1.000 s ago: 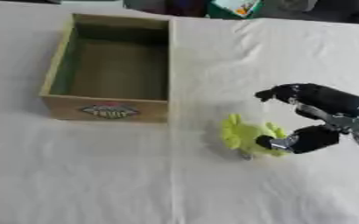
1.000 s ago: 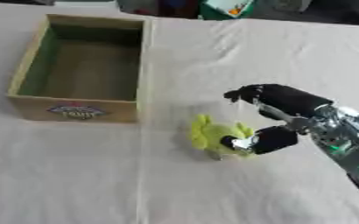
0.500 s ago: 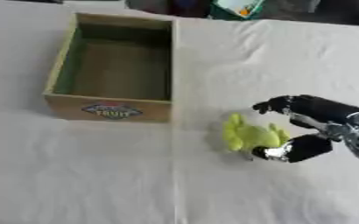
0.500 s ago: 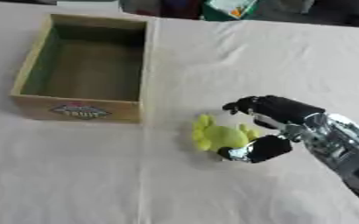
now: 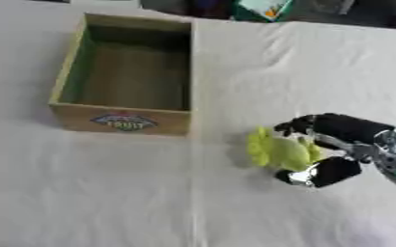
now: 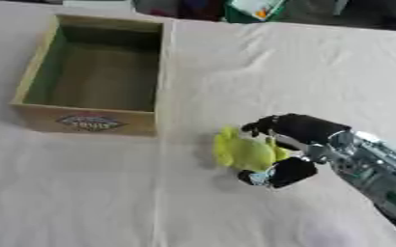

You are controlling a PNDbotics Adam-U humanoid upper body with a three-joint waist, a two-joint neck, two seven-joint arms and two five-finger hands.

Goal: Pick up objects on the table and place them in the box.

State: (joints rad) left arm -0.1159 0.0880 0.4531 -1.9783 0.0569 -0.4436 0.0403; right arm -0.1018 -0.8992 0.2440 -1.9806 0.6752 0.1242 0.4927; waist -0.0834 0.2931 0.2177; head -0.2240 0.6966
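A small yellow-green toy [image 5: 277, 150] lies on the white tablecloth, right of the wooden box's near corner. My right hand [image 5: 341, 137] comes in from the right. Its fingers are at the toy's far side and its thumb [image 5: 323, 172] is at the near side, so the toy lies between them, not gripped. The wooden box [image 5: 128, 77] stands at the upper left with a fruit label on its front wall; its inside looks bare. My left hand shows in neither view.
Dark and green objects [image 5: 261, 8] sit along the table's far edge. White cloth [image 5: 108, 193] covers the table, with a fold running down its middle.
My right hand has dropped lower and is still open around the yellow-green toy. The toy has stayed in nearly the same spot. The box has not moved.
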